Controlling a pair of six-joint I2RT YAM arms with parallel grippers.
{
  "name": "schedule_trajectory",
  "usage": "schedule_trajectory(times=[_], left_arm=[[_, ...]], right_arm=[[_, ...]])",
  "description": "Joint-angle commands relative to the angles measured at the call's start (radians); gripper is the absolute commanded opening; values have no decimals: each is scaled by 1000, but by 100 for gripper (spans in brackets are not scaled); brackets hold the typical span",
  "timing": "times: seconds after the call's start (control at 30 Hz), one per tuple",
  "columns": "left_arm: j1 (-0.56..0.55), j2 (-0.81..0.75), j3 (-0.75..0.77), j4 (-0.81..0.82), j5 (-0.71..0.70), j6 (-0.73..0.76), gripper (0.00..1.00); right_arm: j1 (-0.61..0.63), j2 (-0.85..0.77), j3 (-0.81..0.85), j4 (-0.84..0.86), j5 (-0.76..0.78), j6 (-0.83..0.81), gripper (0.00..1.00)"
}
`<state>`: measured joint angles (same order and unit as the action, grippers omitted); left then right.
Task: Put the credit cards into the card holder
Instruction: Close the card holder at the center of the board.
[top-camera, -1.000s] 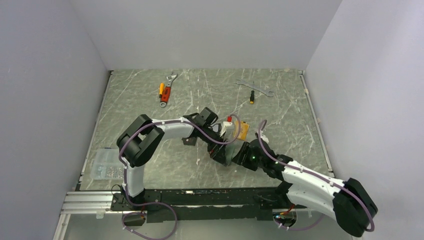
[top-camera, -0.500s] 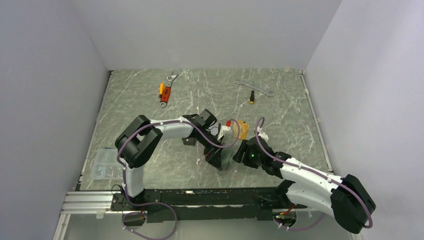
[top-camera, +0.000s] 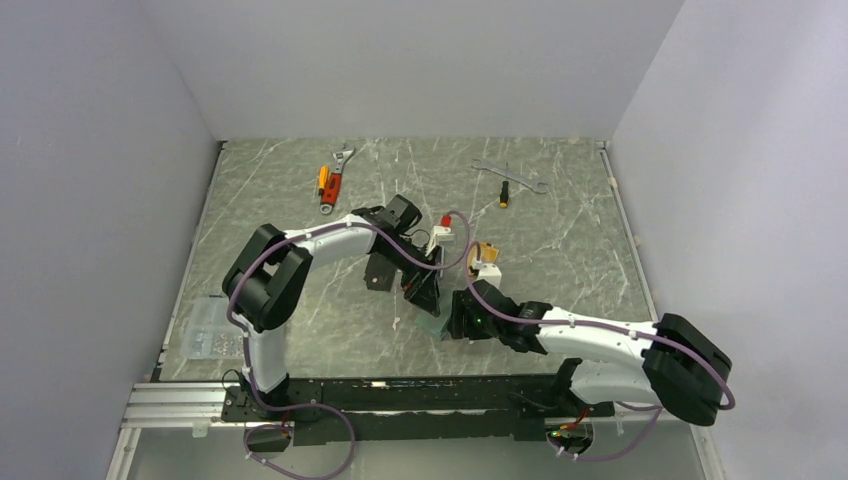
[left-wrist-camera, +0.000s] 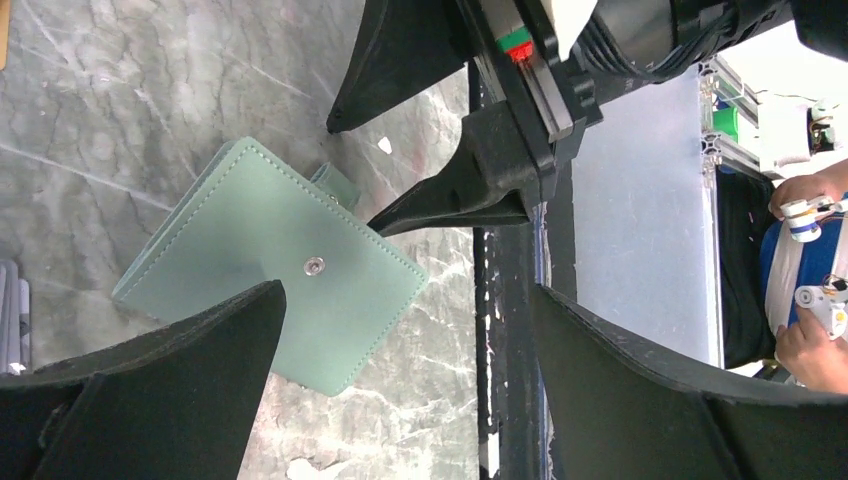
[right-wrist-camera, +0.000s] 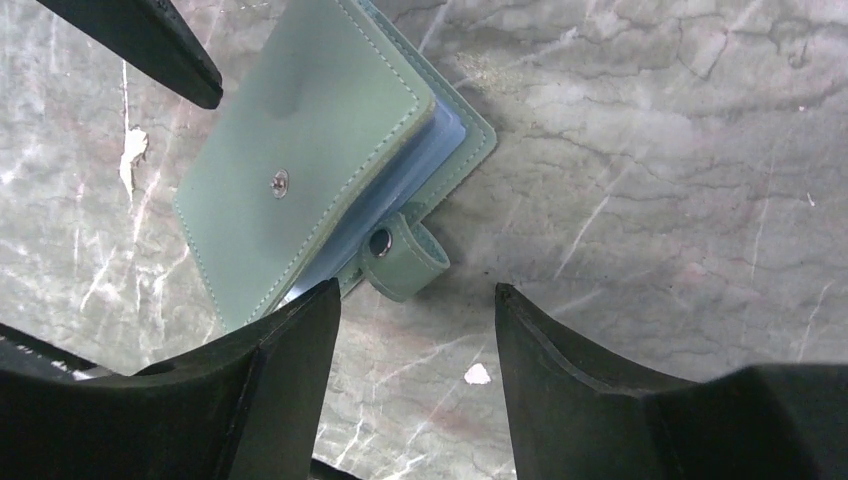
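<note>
The sage-green card holder (right-wrist-camera: 290, 150) lies folded shut on the marble table, its snap tab (right-wrist-camera: 405, 262) hanging loose and a pale blue inside showing at its edge. My right gripper (right-wrist-camera: 415, 288) hovers open just beside the tab, with only bare table between its fingers. My left gripper (left-wrist-camera: 407, 290) stands wide open over the holder's (left-wrist-camera: 260, 250) other side and holds nothing. From above, the holder (top-camera: 432, 322) sits between both grippers. An orange-gold credit card (top-camera: 487, 251) peeks out behind the right arm. A dark flat card (top-camera: 378, 270) lies by the left arm.
An orange-handled adjustable wrench (top-camera: 333, 183) lies at the back left. A silver wrench (top-camera: 512, 176) and a small screwdriver (top-camera: 504, 194) lie at the back right. A clear plastic box (top-camera: 213, 328) sits at the table's left edge. The black front rail (top-camera: 400, 390) runs close in front of the holder.
Both grippers have shifted to the left. The right arm has stretched out low across the table towards the holder, and its jaws have opened slightly wider.
</note>
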<state>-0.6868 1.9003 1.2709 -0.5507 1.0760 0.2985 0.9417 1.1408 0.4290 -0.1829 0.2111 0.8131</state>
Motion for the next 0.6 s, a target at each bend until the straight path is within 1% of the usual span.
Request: schedule_trajectory(times=[0.0,0.13,0.23,0.37,0.43,0.57], left_arm=[[6,-45,-10,-44,13,96,99],[1,-20,-22,-110,52,195,99],[-12,-14,-32,-156,67,285,99],[-38,-21,-47,-155,90,317,99],[-59,-16,-41,-156,77,332,99],[-94,16,-27,-156,35,343,99]], right_arm=[[37,47,59,-20,111,-43,60],[66,72,62,26,125,-75,59],[79,87,71,34,163,-91,59],[97,107,85,25,216,-79,56],[116,111,84,17,257,-54,53],[147,93,76,-6,332,28,39]])
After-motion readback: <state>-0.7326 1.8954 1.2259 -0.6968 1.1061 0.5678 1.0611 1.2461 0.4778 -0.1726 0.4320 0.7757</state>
